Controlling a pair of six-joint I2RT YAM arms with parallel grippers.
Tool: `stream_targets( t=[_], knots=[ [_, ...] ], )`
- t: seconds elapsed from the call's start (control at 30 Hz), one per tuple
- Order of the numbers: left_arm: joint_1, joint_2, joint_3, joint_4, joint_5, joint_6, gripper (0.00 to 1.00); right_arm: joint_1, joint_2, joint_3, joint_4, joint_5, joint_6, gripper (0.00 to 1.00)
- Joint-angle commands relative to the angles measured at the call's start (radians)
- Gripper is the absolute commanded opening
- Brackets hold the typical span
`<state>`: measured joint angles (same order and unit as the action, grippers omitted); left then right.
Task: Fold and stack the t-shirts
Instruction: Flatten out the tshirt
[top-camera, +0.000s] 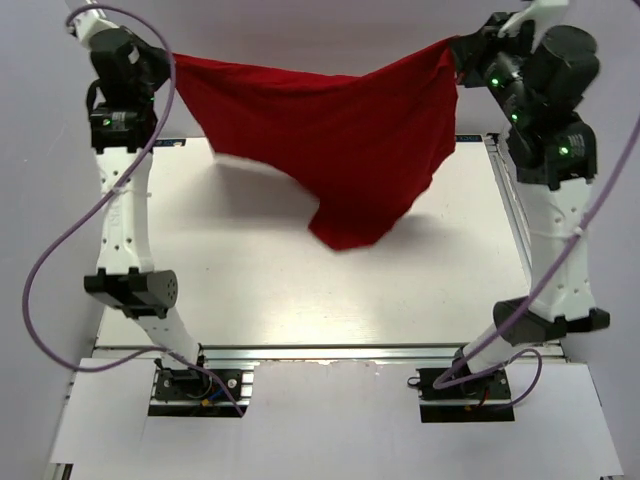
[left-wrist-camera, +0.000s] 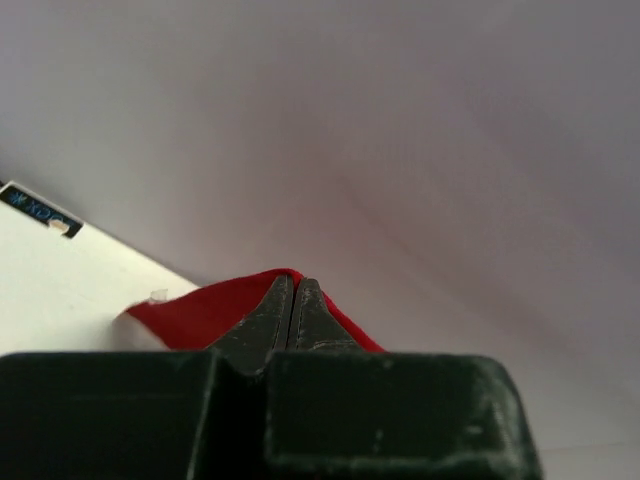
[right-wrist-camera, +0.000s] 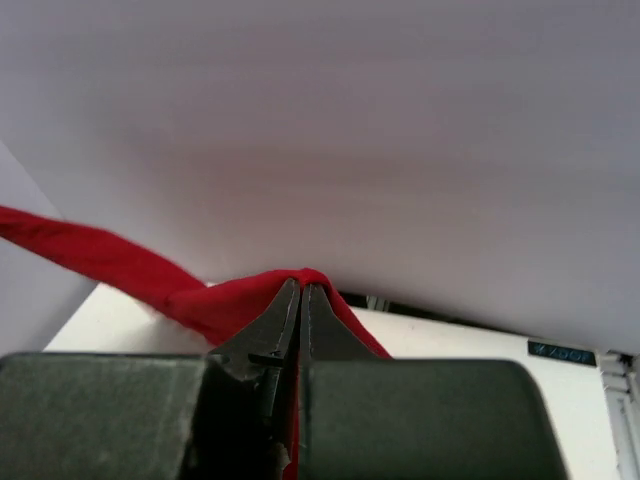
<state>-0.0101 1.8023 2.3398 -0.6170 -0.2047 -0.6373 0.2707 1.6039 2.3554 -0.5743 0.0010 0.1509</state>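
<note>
The red shirt (top-camera: 330, 140) hangs above the table (top-camera: 300, 300), toward 12 o'clock. The left gripper (top-camera: 165, 62) pinches one corner tight at 10 o'clock. The right gripper (top-camera: 455, 50) pinches another at 2 o'clock.

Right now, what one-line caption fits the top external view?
The left gripper and right gripper, both shut, hold the red t-shirt stretched between them, sagging over the white table.
</note>
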Motion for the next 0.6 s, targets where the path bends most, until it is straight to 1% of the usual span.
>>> stream_targets(
  t=[0.0, 0.07, 0.1, 0.13, 0.17, 0.2, 0.23, 0.27, 0.3, 0.33, 0.37, 0.4, 0.43, 0.47, 0.53, 0.57],
  knots=[
    [0.007, -0.171, -0.013, 0.088, 0.097, -0.024, 0.00, -0.001, -0.123, -0.004, 0.143, 0.036, -0.042, 0.00],
    [0.007, -0.216, -0.063, 0.066, 0.106, -0.010, 0.00, -0.001, -0.182, -0.063, 0.120, 0.030, -0.042, 0.00],
    [0.007, -0.295, -0.174, 0.072, 0.102, 0.011, 0.00, -0.001, -0.208, -0.159, 0.126, 0.015, -0.040, 0.00],
    [0.007, -0.341, -0.248, 0.080, 0.091, 0.017, 0.00, 0.001, -0.237, -0.218, 0.132, 0.013, -0.036, 0.00],
    [0.007, -0.386, -0.319, 0.088, 0.067, 0.021, 0.00, 0.001, -0.299, -0.281, 0.139, 0.016, -0.034, 0.00],
    [0.007, -0.424, -0.388, 0.082, 0.061, 0.033, 0.00, 0.002, -0.327, -0.398, 0.133, 0.033, -0.034, 0.00],
    [0.007, -0.489, -0.515, 0.073, 0.056, 0.034, 0.00, 0.001, -0.360, -0.460, 0.125, 0.040, -0.036, 0.00],
    [0.007, -0.521, -0.587, 0.066, 0.054, 0.031, 0.00, 0.001, -0.427, -0.528, 0.119, 0.045, -0.037, 0.00],
    [0.007, -0.593, -0.750, 0.074, 0.060, 0.015, 0.00, 0.001, -0.462, -0.656, 0.116, 0.065, -0.039, 0.00],
    [0.007, -0.631, -0.834, 0.082, 0.064, 0.005, 0.00, 0.001, -0.495, -0.712, 0.104, 0.071, -0.036, 0.00],
    [0.007, -0.670, -0.914, 0.107, 0.071, 0.001, 0.00, 0.002, -0.562, -0.764, 0.090, 0.074, -0.030, 0.00],
    [0.007, -0.707, -0.980, 0.111, 0.053, -0.005, 0.00, 0.001, -0.591, -0.810, 0.061, 0.079, -0.025, 0.00],
    [0.007, -0.763, -1.070, 0.100, 0.038, -0.001, 0.00, 0.001, -0.654, -0.873, 0.047, 0.091, -0.024, 0.00],
    [0.007, -0.785, -1.100, 0.086, 0.027, -0.001, 0.00, 0.001, -0.683, -0.895, 0.034, 0.091, -0.024, 0.00],
    [0.006, -0.826, -1.166, 0.040, -0.004, -0.016, 0.00, 0.001, -0.725, -0.918, -0.048, 0.103, 0.002, 0.00],
    [0.006, -0.842, -1.195, 0.019, -0.005, -0.030, 0.00, 0.001, -0.729, -0.933, -0.089, 0.071, 0.022, 0.00]
  ],
)
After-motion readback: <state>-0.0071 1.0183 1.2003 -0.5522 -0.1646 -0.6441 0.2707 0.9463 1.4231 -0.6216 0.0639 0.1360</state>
